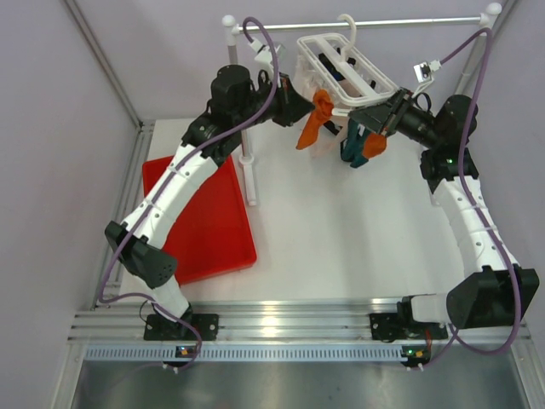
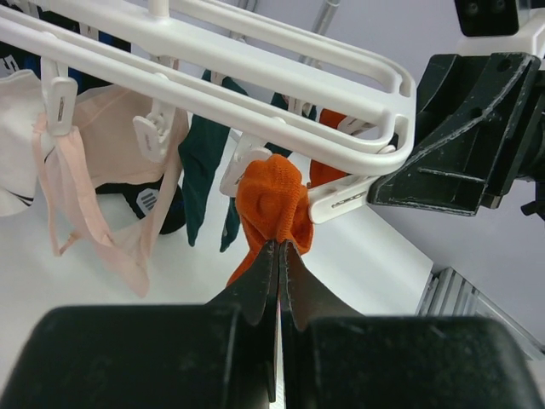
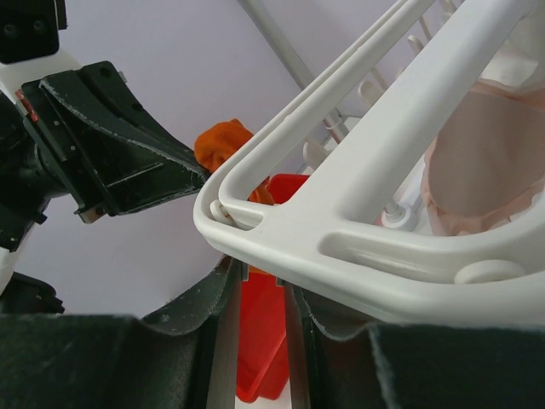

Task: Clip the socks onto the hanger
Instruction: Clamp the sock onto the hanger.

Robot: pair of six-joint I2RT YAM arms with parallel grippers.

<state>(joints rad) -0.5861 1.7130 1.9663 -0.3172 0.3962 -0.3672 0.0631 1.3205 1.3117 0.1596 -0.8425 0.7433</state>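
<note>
From my seat, the hanger (image 3: 400,162) is hooked on the rail (image 1: 366,24) at the far side of the table (image 1: 341,247), a little right of centre, and both arms reach up to its near end. The left gripper (image 2: 278,247) is pinched fully shut on the lower fabric of an orange sock (image 2: 271,200), which bunches up just under the hanger's near left corner. A white clip (image 2: 341,202) lies sideways there, its tip touching the sock's right side.

The right gripper (image 3: 258,277) comes in from the right, and its black finger sits against that clip and the corner. I see a narrow gap between its jaws. Their tips are hidden behind the hanger's corner, but they seem to clamp something.

A second orange sock (image 2: 326,170) hangs just behind the corner. The teal socks (image 1: 352,146) dangle under the near edge, and a pale pink pair (image 2: 111,145) hangs on clips further along. A red tray (image 1: 204,221) lies on the left of the table.
</note>
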